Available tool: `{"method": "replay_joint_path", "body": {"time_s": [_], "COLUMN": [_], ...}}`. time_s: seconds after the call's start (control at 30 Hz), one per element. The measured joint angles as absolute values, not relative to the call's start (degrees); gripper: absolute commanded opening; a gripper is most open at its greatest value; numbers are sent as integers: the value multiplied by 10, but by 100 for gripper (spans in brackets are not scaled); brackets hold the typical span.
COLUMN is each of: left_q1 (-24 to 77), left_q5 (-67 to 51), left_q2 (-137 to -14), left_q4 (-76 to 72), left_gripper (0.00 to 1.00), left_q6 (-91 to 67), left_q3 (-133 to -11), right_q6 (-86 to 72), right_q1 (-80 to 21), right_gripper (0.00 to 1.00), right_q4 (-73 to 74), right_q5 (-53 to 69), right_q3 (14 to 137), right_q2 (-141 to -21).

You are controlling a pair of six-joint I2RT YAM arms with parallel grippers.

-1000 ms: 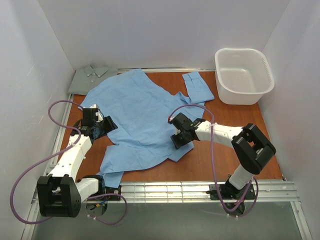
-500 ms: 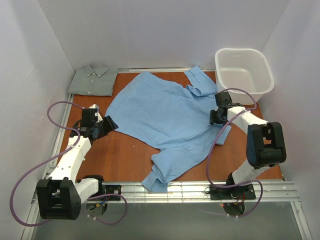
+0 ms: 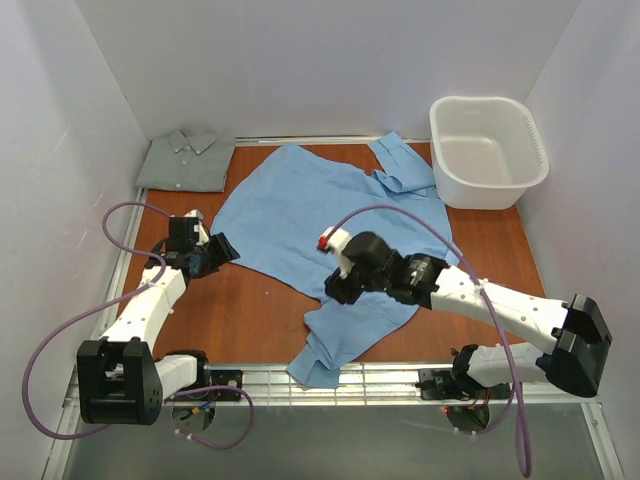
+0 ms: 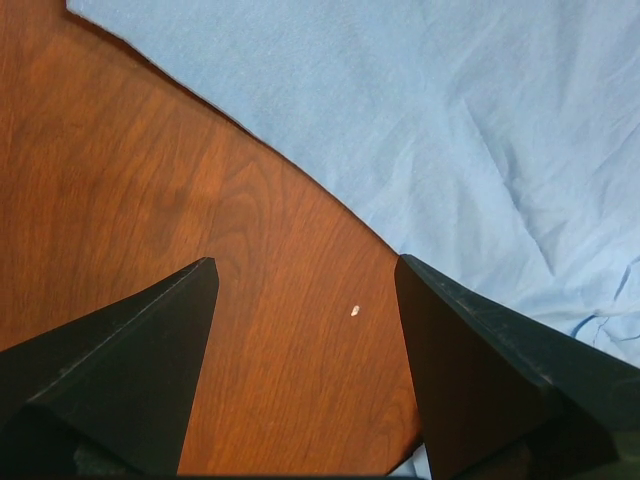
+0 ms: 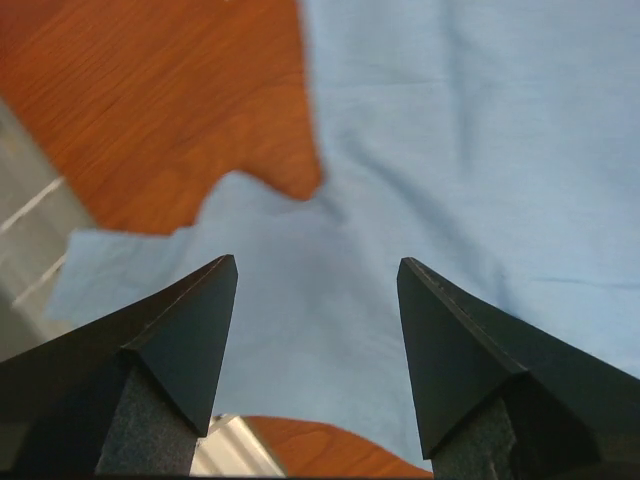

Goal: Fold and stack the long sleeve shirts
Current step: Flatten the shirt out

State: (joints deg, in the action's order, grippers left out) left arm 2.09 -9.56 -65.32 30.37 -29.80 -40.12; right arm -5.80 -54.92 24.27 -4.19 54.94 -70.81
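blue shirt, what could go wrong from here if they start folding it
1. The blue shirt lies bunched at the near edge of the table; a pull there may drag it off.
2. Its sleeve is crumpled beside the basket, so a fold may trap wrinkles.
3. The left gripper is open over bare wood and may close on nothing.

arms (image 3: 145,305): white, black joints | cables (image 3: 106,222): purple | left gripper (image 4: 305,260), right gripper (image 5: 316,260): black
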Motion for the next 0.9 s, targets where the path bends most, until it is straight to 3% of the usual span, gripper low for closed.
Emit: {"method": "replay_joint_path", "body": {"time_s": [0.17, 0.43, 0.53, 0.57, 0.67, 0.9], "left_q1": [21, 21, 21, 21, 21, 21], "left_q5": [-95, -102, -103, -103, -104, -105], "left_q2": [-646, -582, -576, -577, -578, -580], "left_q4": [269, 229, 217, 214, 205, 200], "left_gripper": [68, 68, 68, 68, 68, 68], "left_q6": [-283, -276, -274, -274, -272, -269], "left_q3": [-377, -312, -307, -307, -307, -307], "right_q6": [-37, -43, -49, -53, -58, -65], "right_q1": [-675, -726, -742, -745, -751, -724], "right_gripper": [62, 64, 46, 27, 2, 1], "right_q4": [274, 339, 347, 347, 350, 367], "right_q5": [-8, -26, -43, -49, -71, -121], "right_q3": [551, 604, 629, 635, 641, 640], "right_q2": [-760, -897, -930, -939, -951, -943]}}
